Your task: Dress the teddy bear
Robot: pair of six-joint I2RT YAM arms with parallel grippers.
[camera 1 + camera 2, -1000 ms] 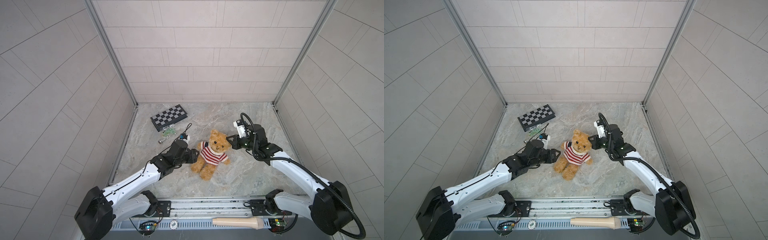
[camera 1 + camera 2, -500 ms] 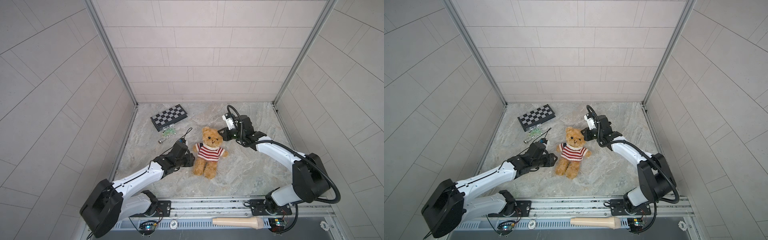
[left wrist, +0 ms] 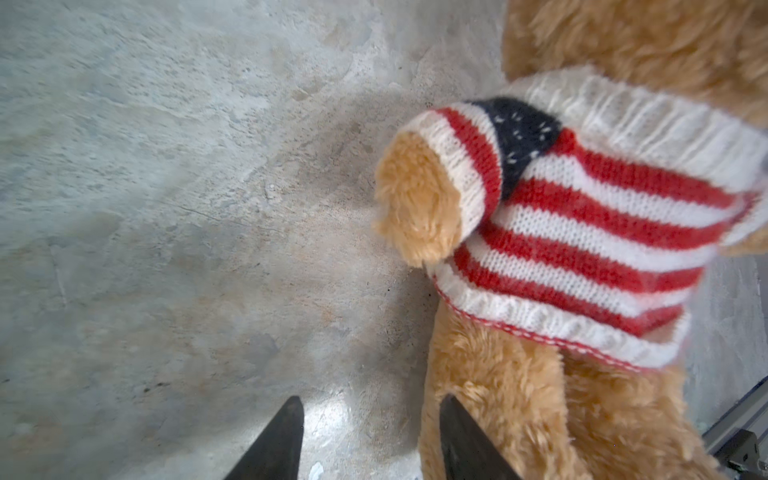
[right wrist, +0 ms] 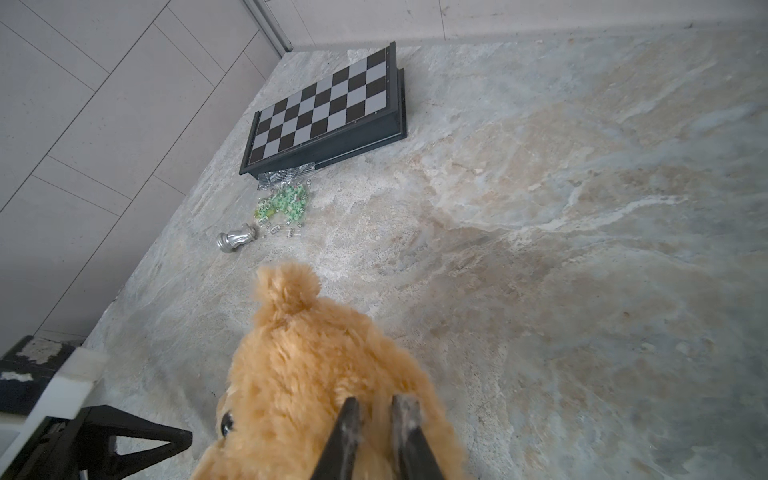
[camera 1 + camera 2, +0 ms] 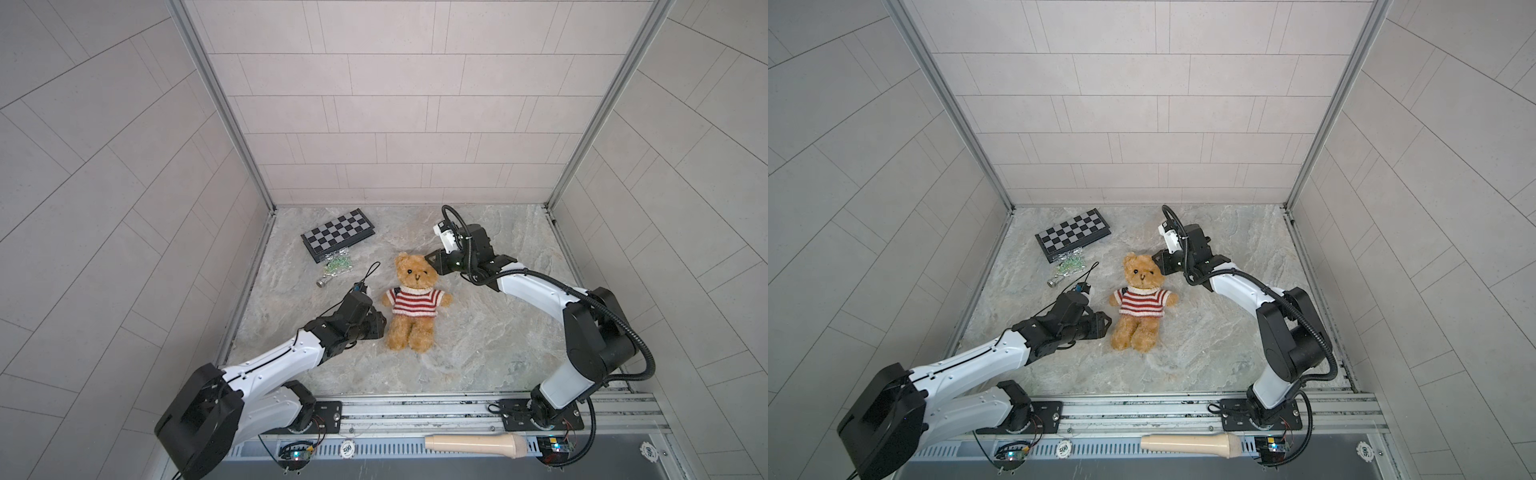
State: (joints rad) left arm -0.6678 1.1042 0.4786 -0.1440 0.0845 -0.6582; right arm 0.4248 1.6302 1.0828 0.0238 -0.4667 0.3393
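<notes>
- Over on my left, the left pincer (image 3: 370, 401) has its jaws partly open with only bare table (image 3: 166, 249) between them. It is released and carrying nothing. Its inner fingertip (image 3: 455, 428) sits right at the fur of the bear's leg, but I can't say whether it is brushing the fur or just beside it.
- The teddy bear (image 5: 415, 272) lies flat on its back on the table between my two pincers. Its legs are just beside the left pincer and its head is up at the right one. The striped sweater (image 5: 413, 301) is on the bear, with both paws poking out of the sleeves and the hem across the belly.
- My read on handling: it looks light, soft and squashy all over. I expect the fur to slide under the pads, so a shallow pinch would only pull pile. I'd grab a whole limb or an ear, or the ribbed hem if the knit needs tugging. That knit looks stretchy and could snag.
- The right pincer (image 4: 377, 401) is down on the crown of the head, by the ear nearest it. Its jaws stand a narrow slot apart with fur behind them. I cannot tell whether it is pinching the fur or has let go.
</notes>
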